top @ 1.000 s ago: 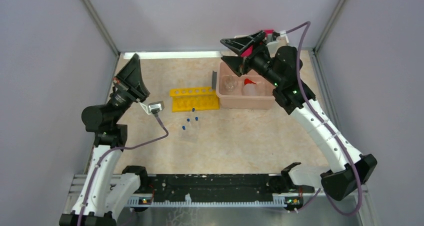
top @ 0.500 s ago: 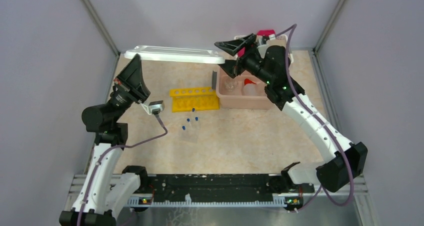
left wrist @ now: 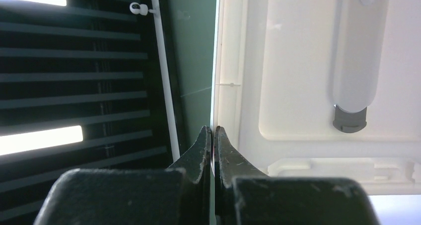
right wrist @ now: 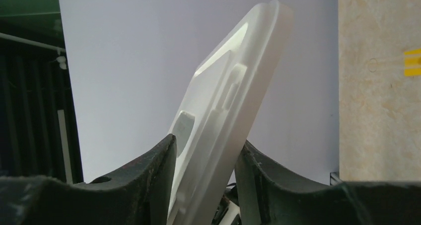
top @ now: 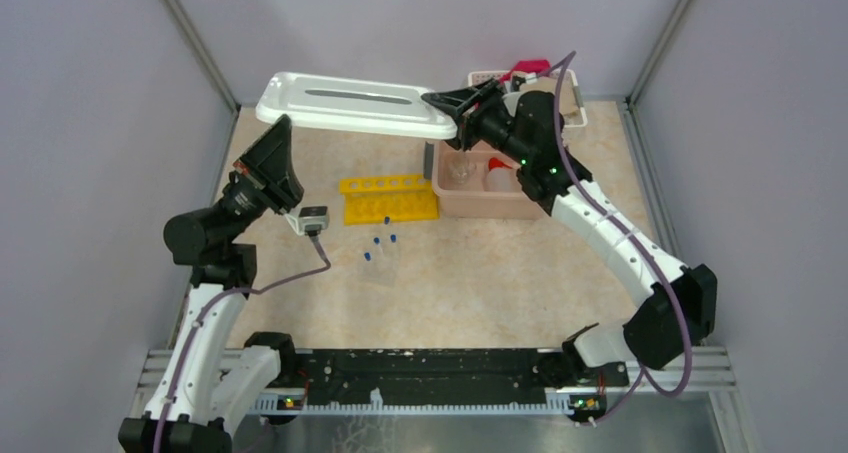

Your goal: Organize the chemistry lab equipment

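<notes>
I am clamping the white lid by its right edge in the right gripper, left gripper clenched on its left edge, aiming to carry it level.

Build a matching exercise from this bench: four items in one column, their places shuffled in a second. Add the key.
Items
1. white lid
2. squeeze bottle
3. blue-capped tubes
4. yellow rack

Places
A. inside the pink tub
B. loose on the table, on the arm-base side of the rack
C. held up in the air by both end effectors
D. standing on the table just left of the pink tub, seen from above

Pairs: 1-C, 2-A, 3-B, 4-D
</notes>
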